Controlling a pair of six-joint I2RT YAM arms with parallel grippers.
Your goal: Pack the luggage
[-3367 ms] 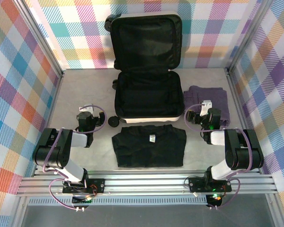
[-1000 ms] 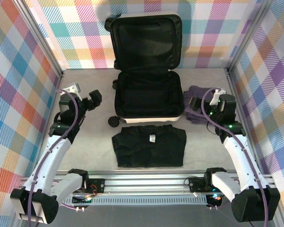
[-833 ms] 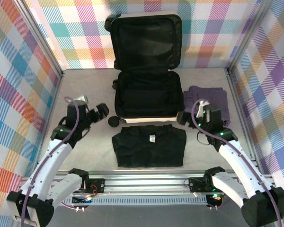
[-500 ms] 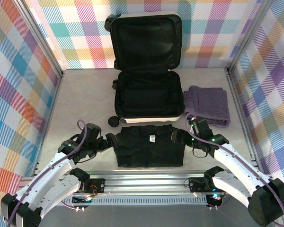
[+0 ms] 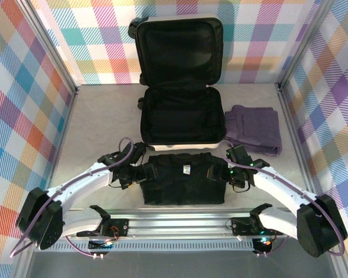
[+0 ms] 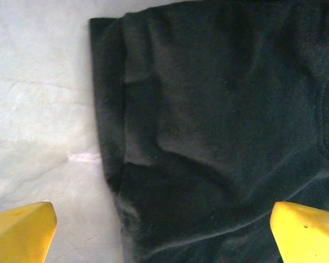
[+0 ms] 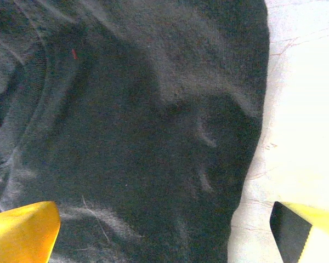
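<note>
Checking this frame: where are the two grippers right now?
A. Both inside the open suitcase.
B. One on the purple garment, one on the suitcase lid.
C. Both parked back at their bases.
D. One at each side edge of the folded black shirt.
D: the left gripper and the right gripper stand open at opposite side edges of the black shirt, and each wrist camera looks down on a shirt edge against the table.

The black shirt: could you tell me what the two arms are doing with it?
The left gripper and right gripper, both open, are at opposite side edges of the folded black shirt, neither closed on it yet. Behind it the white suitcase lies open with nothing packed; a folded purple garment lies to its right.
</note>
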